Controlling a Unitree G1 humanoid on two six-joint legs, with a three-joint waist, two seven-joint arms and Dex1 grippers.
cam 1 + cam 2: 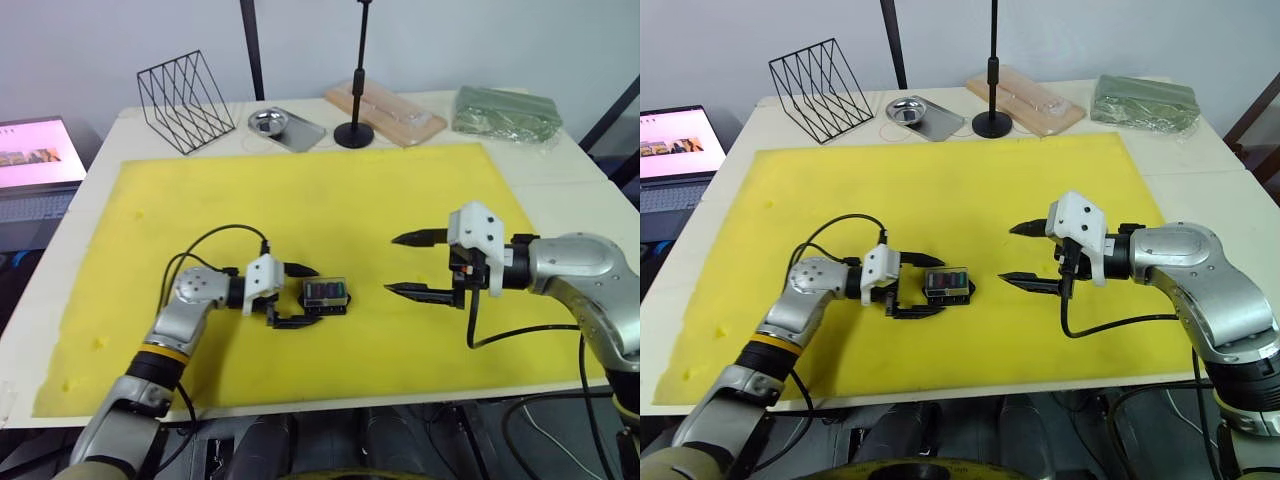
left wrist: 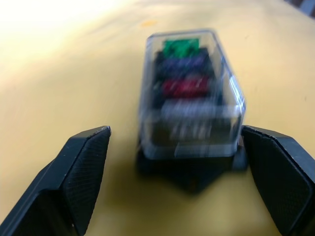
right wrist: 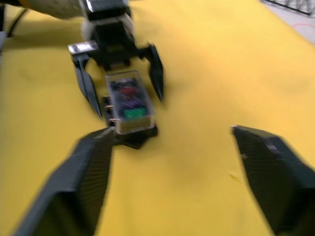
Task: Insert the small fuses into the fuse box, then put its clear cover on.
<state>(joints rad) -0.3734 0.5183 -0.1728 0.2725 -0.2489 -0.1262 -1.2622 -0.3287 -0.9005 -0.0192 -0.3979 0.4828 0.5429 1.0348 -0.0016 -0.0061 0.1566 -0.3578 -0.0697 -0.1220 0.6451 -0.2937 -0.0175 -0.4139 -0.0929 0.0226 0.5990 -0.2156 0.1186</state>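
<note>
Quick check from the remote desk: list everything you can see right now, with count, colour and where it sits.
fuse box: one, black, on the mat between the left gripper's fingers.
clear cover: one, transparent, on the fuse box.
small fuses: green, purple, red and a pale one, in a row under the cover.
foam mat: one, yellow, covering most of the table.
wire rack: one, black, far left.
metal tray: one, silver, far edge.
stand: one, black, round base, far edge.
wooden board: one, clear-wrapped, far edge.
green bundle: one, far right.
laptop: one, beside the table, left.
left gripper: open.
right gripper: open, apart from the fuse box.
</note>
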